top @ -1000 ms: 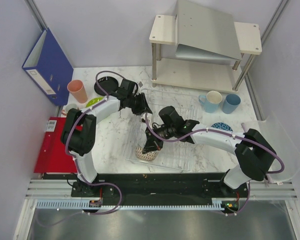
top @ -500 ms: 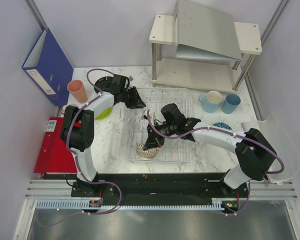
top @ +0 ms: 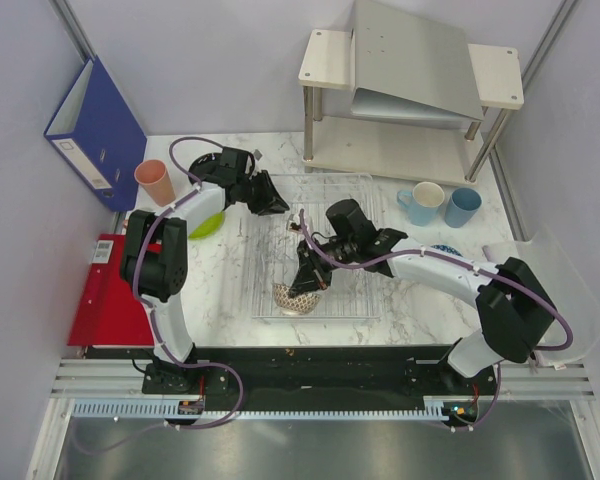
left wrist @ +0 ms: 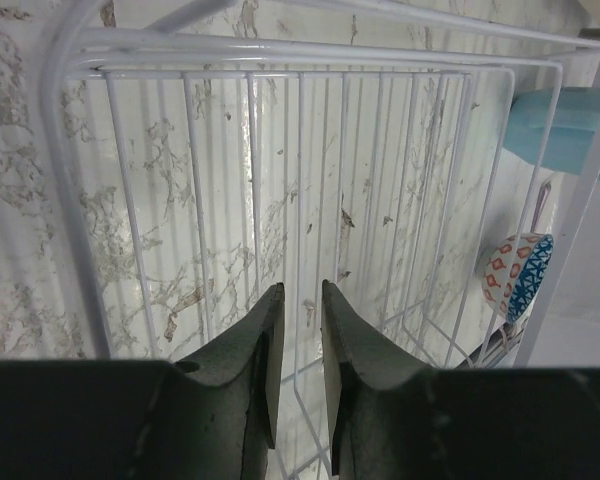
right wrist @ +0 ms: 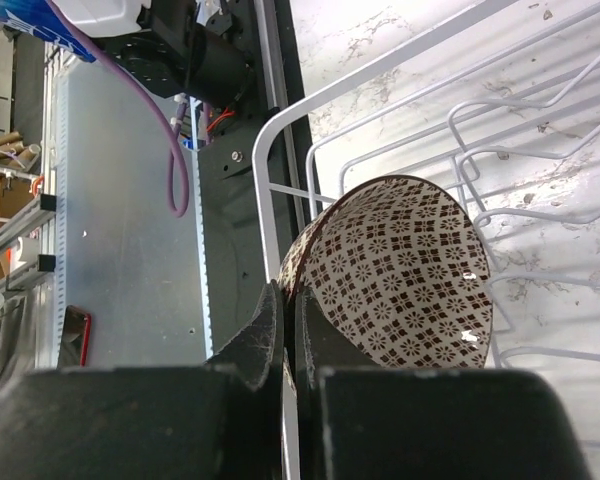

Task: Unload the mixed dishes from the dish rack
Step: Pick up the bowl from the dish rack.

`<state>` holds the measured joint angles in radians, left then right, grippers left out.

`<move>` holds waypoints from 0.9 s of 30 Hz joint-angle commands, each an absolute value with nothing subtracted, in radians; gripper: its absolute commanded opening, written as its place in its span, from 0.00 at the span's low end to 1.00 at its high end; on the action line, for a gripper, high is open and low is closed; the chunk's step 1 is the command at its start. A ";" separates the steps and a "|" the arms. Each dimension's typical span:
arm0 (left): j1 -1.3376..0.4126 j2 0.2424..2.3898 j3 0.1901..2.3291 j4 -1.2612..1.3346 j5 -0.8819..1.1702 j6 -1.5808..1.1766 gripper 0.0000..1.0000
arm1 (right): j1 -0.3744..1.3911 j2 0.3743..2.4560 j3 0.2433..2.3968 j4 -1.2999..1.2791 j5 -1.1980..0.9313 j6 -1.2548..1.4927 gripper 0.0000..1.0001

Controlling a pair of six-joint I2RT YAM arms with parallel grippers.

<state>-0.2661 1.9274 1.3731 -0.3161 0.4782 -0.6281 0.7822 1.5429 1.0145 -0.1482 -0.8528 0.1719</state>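
Dish rack point(top: 350, 295): open rack of white wire, at the centre of the marble table point(top: 230, 290) in the top view; the long sides run up and down the frame.
Brown-white bowl point(right wrist: 400, 270): inside the rack at its lower left corner in the top view, tipped on its side against the wires, with the patterned inside facing the right wrist camera.
Right gripper point(right wrist: 288, 300): reaches into the rack's lower left part. The fingers are pressed together on the bowl's rim, one outside the wall and one inside.
Left gripper point(left wrist: 300, 292): at the rack's upper left corner in the top view, over the grid floor. The fingers are nearly together with a slim gap, and a grid wire runs in line with that gap. Whether it is gripped cannot be told.
Salmon-pink cup point(top: 155, 183): upright on the table at upper left, well apart from the rack and beside the blue binder point(top: 95, 130).
Lime-green plate point(top: 208, 225): on the table left of the rack, partly under the left arm.
Light-blue cups point(top: 463, 207): two, side by side, right of the rack and below the beige shelf point(top: 410, 90).
Red-white bowl point(left wrist: 517, 275): outside the rack's right side, partly hidden by the right arm in the top view.
Red flat item point(top: 105, 300): at the left edge of the table.
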 commanded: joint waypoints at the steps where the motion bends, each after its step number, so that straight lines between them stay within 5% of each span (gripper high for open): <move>1: -0.241 1.959 1.358 -0.374 0.423 -0.629 0.29 | 0.752 1.477 1.078 -0.083 -0.861 0.153 0.00; 21: -0.241 1.847 1.445 -0.411 0.540 -0.652 0.33 | 0.735 1.368 1.166 -0.113 -0.847 0.181 0.00; 27: -0.241 1.792 1.471 -0.422 0.549 -0.664 0.33 | 0.767 1.309 1.146 -0.199 -0.577 0.081 0.00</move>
<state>-0.2440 1.8759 1.4067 -0.4114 0.5217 -0.6357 0.7418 1.3796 1.1191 -0.1963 -0.7631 0.1638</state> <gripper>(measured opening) 0.327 0.032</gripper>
